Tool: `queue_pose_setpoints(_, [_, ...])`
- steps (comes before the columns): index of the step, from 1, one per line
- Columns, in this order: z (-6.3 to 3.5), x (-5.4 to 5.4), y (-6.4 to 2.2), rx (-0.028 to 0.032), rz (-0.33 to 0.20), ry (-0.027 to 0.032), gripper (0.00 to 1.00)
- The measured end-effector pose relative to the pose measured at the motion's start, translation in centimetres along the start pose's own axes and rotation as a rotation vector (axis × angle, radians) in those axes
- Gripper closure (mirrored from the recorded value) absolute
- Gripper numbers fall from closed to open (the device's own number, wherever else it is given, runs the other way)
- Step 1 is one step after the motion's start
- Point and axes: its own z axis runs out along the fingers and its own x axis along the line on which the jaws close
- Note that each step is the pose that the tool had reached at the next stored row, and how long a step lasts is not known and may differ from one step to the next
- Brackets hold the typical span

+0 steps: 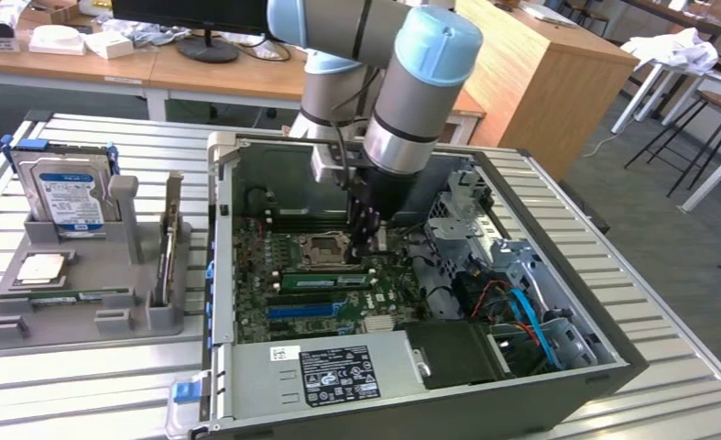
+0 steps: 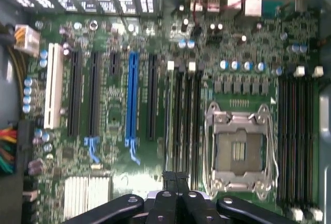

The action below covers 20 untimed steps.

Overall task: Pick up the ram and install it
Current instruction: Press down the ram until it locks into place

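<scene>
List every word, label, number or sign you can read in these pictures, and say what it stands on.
None can be read.
Hard drive: blue-and-white label, print too small.
Power supply: black label and small white sticker, print blurred.
Motherboard: markings blurred.

The arm (image 1: 397, 82) reaches down from the top of the exterior view into the open computer case (image 1: 605, 367); its grey and pale-blue wrist section stands nearly upright above the case's middle; the black gripper (image 1: 366, 243) hangs below it, pointing straight down, close over the motherboard (image 1: 317, 293) inside the case; in the wrist view the gripper (image 2: 176, 182) has its two black fingers (image 2: 169, 193) pressed together, nothing between them, poised above the board.
</scene>
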Motion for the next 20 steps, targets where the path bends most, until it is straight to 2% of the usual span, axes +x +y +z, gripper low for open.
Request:
queue_pose_setpoints(13, [0.32, -0.1, 3.91, -0.0002, 0.0, 0.0001, 0.9])
queue_pose_setpoints(20, [0.37, -0.1, 4.51, -0.0002, 0.0, 0.0002, 0.9])
